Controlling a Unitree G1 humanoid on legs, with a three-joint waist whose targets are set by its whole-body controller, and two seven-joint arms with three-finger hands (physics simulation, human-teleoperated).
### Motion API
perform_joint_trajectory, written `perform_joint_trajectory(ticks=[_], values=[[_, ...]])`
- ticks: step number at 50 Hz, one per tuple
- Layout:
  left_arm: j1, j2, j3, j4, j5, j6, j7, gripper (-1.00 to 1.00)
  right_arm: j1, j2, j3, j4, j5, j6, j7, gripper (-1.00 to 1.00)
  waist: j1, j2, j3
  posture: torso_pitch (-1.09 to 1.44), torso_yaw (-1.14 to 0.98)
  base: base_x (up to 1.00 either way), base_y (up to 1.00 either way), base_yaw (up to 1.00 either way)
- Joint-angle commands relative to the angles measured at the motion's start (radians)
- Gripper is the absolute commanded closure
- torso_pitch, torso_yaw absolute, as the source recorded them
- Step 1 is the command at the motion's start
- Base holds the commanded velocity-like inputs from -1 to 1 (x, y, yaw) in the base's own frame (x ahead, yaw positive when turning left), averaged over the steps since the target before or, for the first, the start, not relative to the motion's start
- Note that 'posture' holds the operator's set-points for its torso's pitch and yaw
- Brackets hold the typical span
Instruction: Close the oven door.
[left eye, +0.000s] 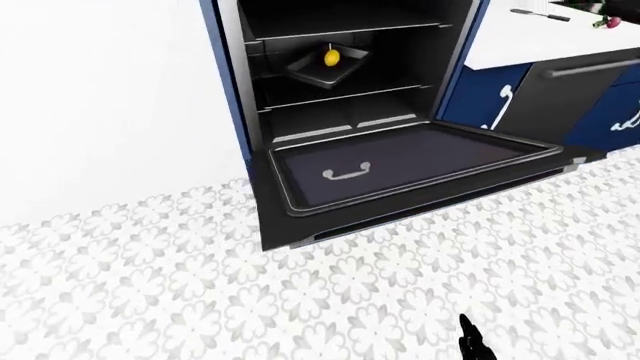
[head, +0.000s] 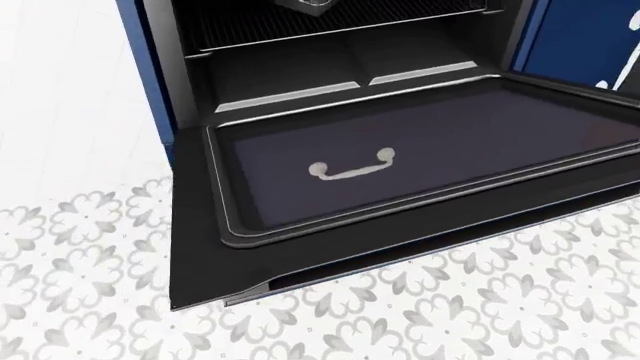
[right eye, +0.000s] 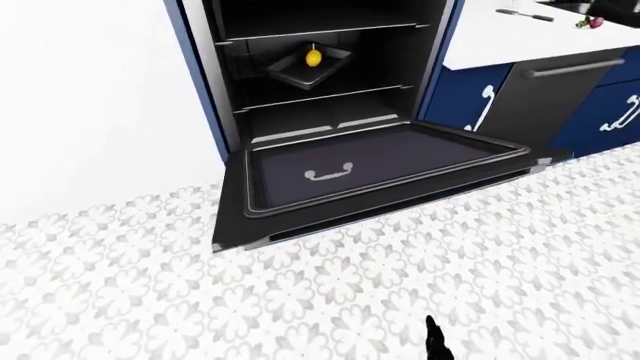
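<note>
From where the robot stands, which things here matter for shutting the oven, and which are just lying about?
For the job:
- oven door, hanging fully open and flat
- oven it closes against

Just lying about:
- dark tray on an oven rack
- yellow fruit in that tray
- blue cabinets to the right
- patterned floor

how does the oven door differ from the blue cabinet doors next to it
The oven door hangs fully open, lying flat over the floor; the cabinet doors are shut and upright. The oven door is black with a dark glass panel; the cabinet doors are blue. The oven door is much wider than either cabinet door. Its bar handle runs along the outer edge, while the cabinet handles are curly and white.
</note>
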Motion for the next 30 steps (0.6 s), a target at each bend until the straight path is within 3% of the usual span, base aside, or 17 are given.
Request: perform_joint_trajectory(ticks=[1, 3, 7, 9, 10, 11, 12, 14, 21, 24, 26, 27, 28, 30], values=[[-0.002, 0.027, 0.013, -0.017, -0.011, -0.029, 0.003, -1.0, -0.013, -0.007, -0.001, -0.019, 0.003, -0.026, 0.004, -1.0, 0.001, 0.001, -0.008, 0.0, 0.0, 0.0, 0.4, 0.0], [-0.004, 0.027, 0.013, -0.017, -0.011, -0.029, 0.003, -1.0, -0.014, -0.008, -0.002, -0.019, 0.003, -0.025, 0.005, -1.0, 0.005, 0.014, -0.005, 0.0, 0.0, 0.0, 0.4, 0.0], [-0.003, 0.027, 0.012, -0.017, -0.011, -0.032, 0.004, -1.0, -0.015, -0.008, -0.003, -0.018, 0.002, -0.025, 0.006, -1.0, 0.007, 0.075, 0.006, 0.0, 0.0, 0.0, 0.4, 0.0], [-0.003, 0.027, 0.012, -0.017, -0.011, -0.032, 0.003, -1.0, -0.015, -0.009, -0.003, -0.018, 0.002, -0.025, 0.006, -1.0, 0.01, 0.135, -0.005, 0.0, 0.0, 0.0, 0.39, 0.0], [-0.002, 0.027, 0.012, -0.017, -0.011, -0.032, 0.003, -1.0, -0.014, -0.008, -0.003, -0.018, 0.001, -0.025, 0.006, -1.0, 0.018, 0.188, -0.019, 0.0, 0.0, 0.0, 0.41, 0.0], [-0.002, 0.026, 0.012, -0.017, -0.011, -0.032, 0.004, -1.0, -0.013, -0.007, -0.003, -0.018, 0.0, -0.026, 0.005, -1.0, 0.023, 0.131, -0.008, 0.0, 0.0, 0.0, 0.4, 0.0], [-0.002, 0.026, 0.012, -0.017, -0.011, -0.032, 0.003, -1.0, -0.012, -0.006, -0.002, -0.018, 0.0, -0.027, 0.003, -1.0, 0.024, 0.136, -0.002, 0.0, 0.0, 0.0, 0.41, 0.0], [-0.002, 0.026, 0.012, -0.017, -0.011, -0.032, 0.003, -1.0, -0.013, -0.006, -0.002, -0.018, 0.0, -0.026, 0.003, -1.0, 0.031, 0.121, -0.003, 0.0, 0.0, 0.0, 0.39, 0.0], [-0.001, 0.025, 0.011, -0.017, -0.013, -0.033, 0.003, -1.0, -0.018, -0.01, -0.006, -0.017, -0.001, -0.021, 0.009, -1.0, 0.019, 0.053, 0.009, 0.0, 0.0, 0.0, 0.39, 0.0], [-0.002, 0.025, 0.009, -0.017, -0.012, -0.032, 0.004, -1.0, -0.02, -0.01, -0.008, -0.017, -0.001, -0.019, 0.011, -1.0, 0.016, 0.012, 0.008, 0.0, 0.0, 0.0, 0.4, 0.0], [-0.003, 0.025, 0.009, -0.017, -0.012, -0.032, 0.004, -1.0, -0.021, -0.011, -0.009, -0.017, -0.003, -0.019, 0.011, -1.0, 0.01, -0.038, -0.009, 0.0, 0.0, 0.0, 0.39, 0.0], [-0.003, 0.025, 0.009, -0.017, -0.012, -0.031, 0.004, -1.0, -0.02, -0.01, -0.009, -0.017, -0.003, -0.02, 0.01, -1.0, -0.001, 0.018, 0.006, 0.0, 0.0, 0.0, 0.4, 0.0], [-0.004, 0.025, 0.01, -0.017, -0.013, -0.031, 0.004, -1.0, -0.02, -0.009, -0.009, -0.017, -0.003, -0.02, 0.01, -1.0, 0.005, -0.001, 0.0, 0.0, 0.0, 0.0, 0.4, 0.0], [-0.005, 0.025, 0.01, -0.017, -0.013, -0.03, 0.004, -1.0, -0.018, -0.006, -0.008, -0.018, -0.003, -0.024, 0.008, -1.0, 0.0, 0.0, -0.009, 0.0, 0.0, 0.0, 0.4, 0.0]])
